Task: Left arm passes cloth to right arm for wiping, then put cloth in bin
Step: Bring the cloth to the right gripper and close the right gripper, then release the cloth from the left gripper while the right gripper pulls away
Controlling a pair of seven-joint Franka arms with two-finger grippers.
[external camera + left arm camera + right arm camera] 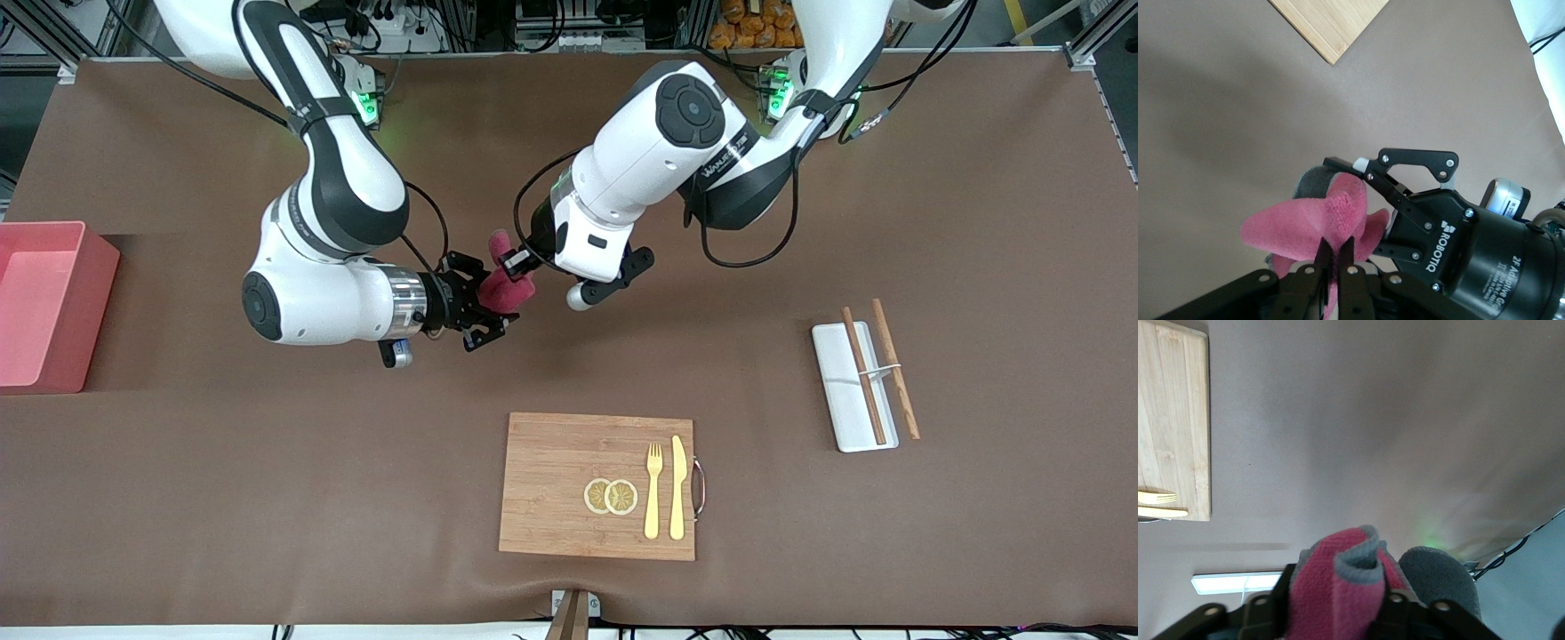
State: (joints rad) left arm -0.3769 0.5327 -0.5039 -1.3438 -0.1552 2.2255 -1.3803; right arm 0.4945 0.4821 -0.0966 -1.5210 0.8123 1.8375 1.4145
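The cloth point(505, 283) is hanging in mid-air between the two arms, over the bare brown surface point(978, 222) and above the stretch between the robots' bases and the wooden cutting board point(597, 484), so this looks like the handover itself. The left end effector point(1336, 248) is pinching the cloth with its fingers drawn narrow, the pink folds spilling out past the tips, which leaves free fabric for the partner to take. The right end effector point(487, 300) is reaching in side-on, and its fingers are closing around the other part of the bundle; in the right wrist view the cloth point(1338, 587) is sitting bunched right between them, so both arms seem to be gripping at once. That double hold makes sense: judging from this, the left should only let go once the right has it firmly, or the cloth drops. The bin point(44, 302) is waiting at the right arm's end of the surface, well apart. On the board lie a fork point(653, 489), a knife point(678, 484) and two lemon slices point(611, 496), and toward the left arm's end a white tray point(845, 391) is carrying chopsticks point(876, 369).
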